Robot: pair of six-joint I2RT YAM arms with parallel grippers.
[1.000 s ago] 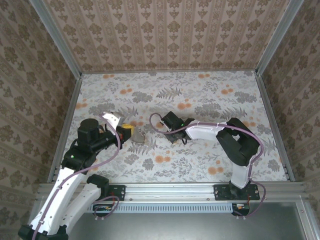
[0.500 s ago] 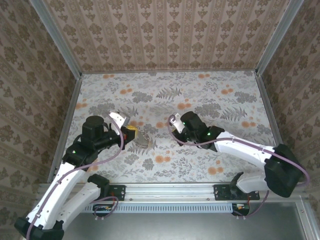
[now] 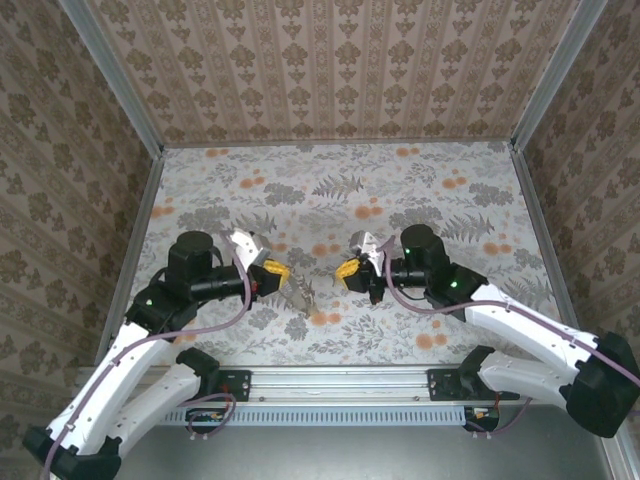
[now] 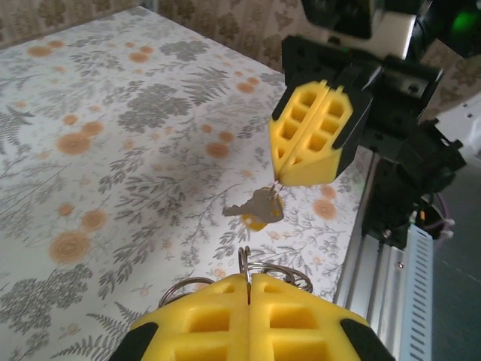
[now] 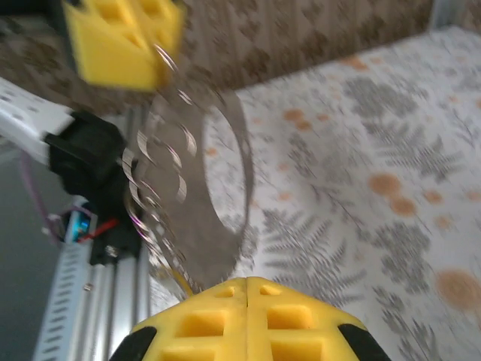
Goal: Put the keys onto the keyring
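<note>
The left fingers (image 4: 254, 301) were pressed together on the keyring (image 3: 299, 291), pinching one thin loop edge-on while its other loops hung beside the yellow pads, over the flowered tabletop (image 3: 430, 190). Facing them and near, the right fingers (image 4: 302, 150) were also pressed together, pinching the top of the key (image 4: 254, 211). The key dangled just below them, silvery metal with a bit of yellow at its lower edge, apart from the keyring.
</note>
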